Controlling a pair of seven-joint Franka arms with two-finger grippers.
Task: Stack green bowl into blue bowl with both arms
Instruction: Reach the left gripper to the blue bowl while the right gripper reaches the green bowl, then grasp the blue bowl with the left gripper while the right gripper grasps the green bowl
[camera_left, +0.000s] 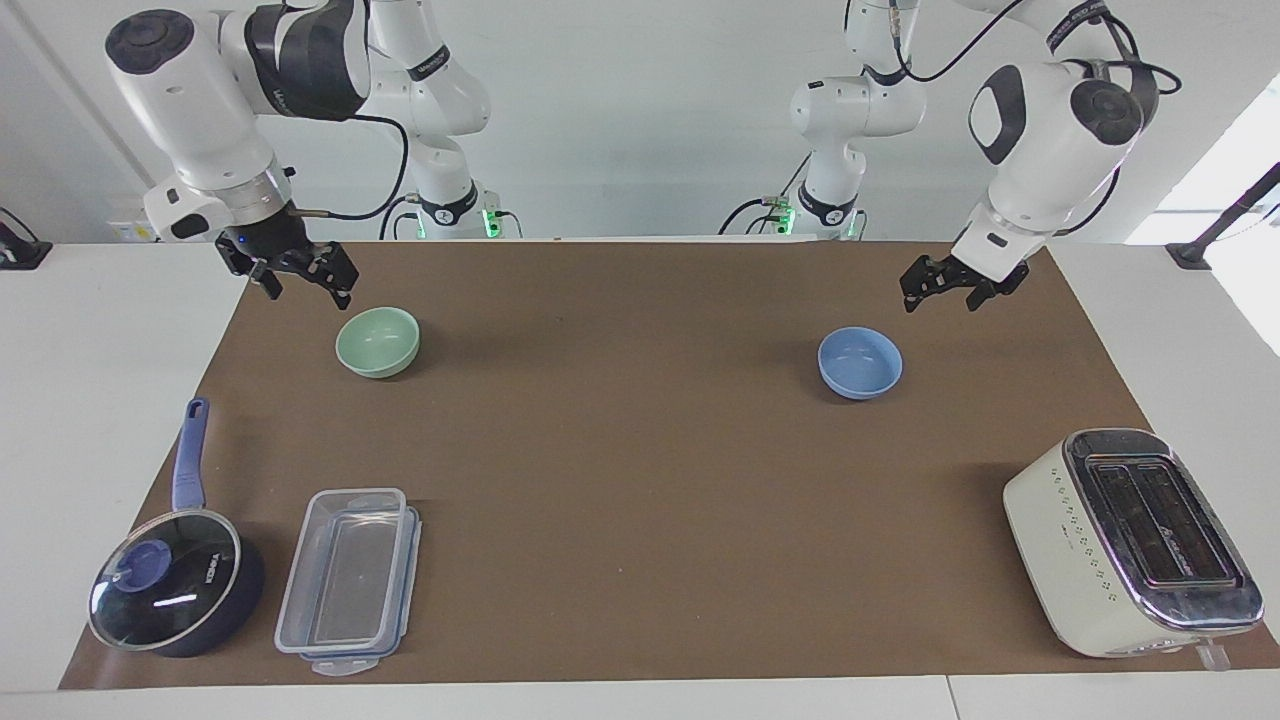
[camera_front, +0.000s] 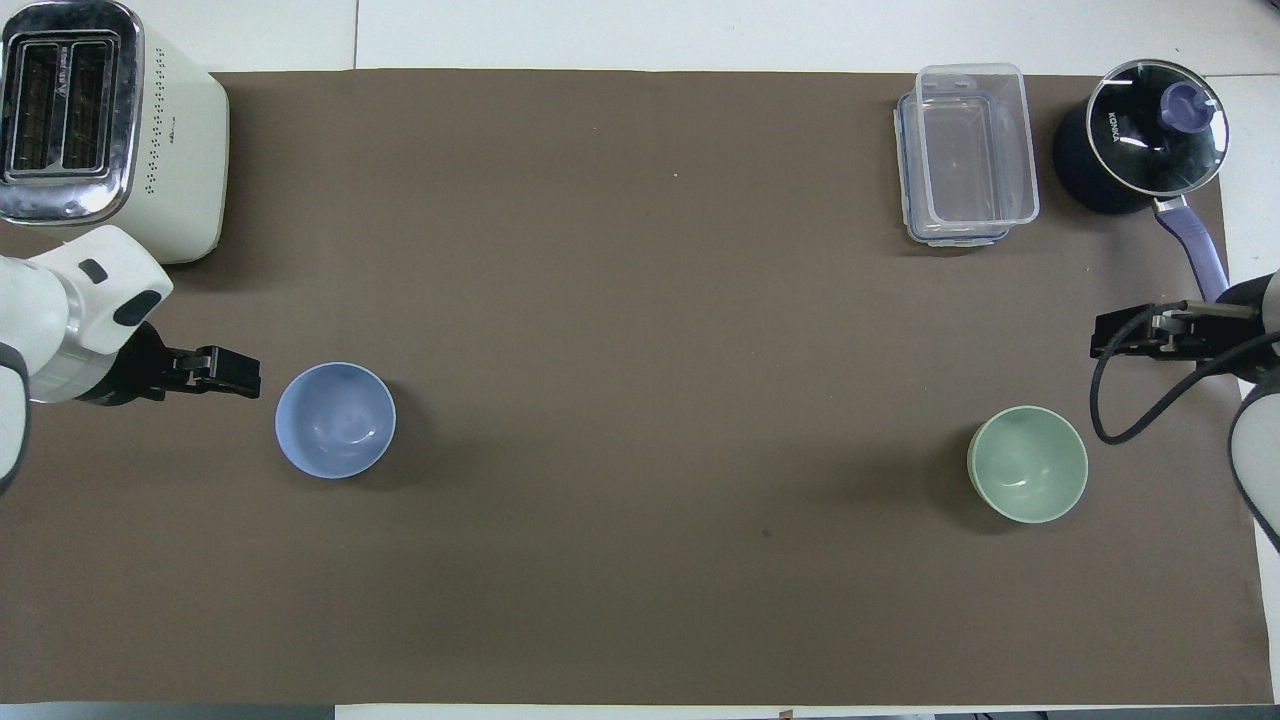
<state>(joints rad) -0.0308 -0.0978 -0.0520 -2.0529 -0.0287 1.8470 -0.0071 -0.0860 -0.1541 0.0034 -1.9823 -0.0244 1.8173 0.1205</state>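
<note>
At the right arm's end of the tabletop (camera_left: 640, 480), which carries a brown mat, a dark blue saucepan (camera_left: 175, 595) stands far from the robots. Its glass lid is on, so what is in it cannot be told, and its handle points toward the robots. Just beside it lies a clear plastic box (camera_left: 347, 580), empty, resting on a blue-trimmed piece of the same shape. Nearer to the robots at this same end sits the green bowl (camera_left: 377, 342), upright, with nothing in it. The right hand (camera_left: 307, 296) hangs over the mat close to that bowl without touching it. Its 2 fingers are spread apart and hold nothing. The middle of the mat is bare. Toward the left arm's end sits the blue bowl (camera_left: 860, 362), also upright, with nothing in it, well apart from the green one. The left hand (camera_left: 940, 303) hangs over the mat close by the blue bowl's rim, clear of it, with its fingers spread and nothing between them. At the left arm's end, far from the robots, stands a cream toaster (camera_left: 1130, 540) with 2 dark slots in its chrome top; whether anything sits in them cannot be told.
</note>
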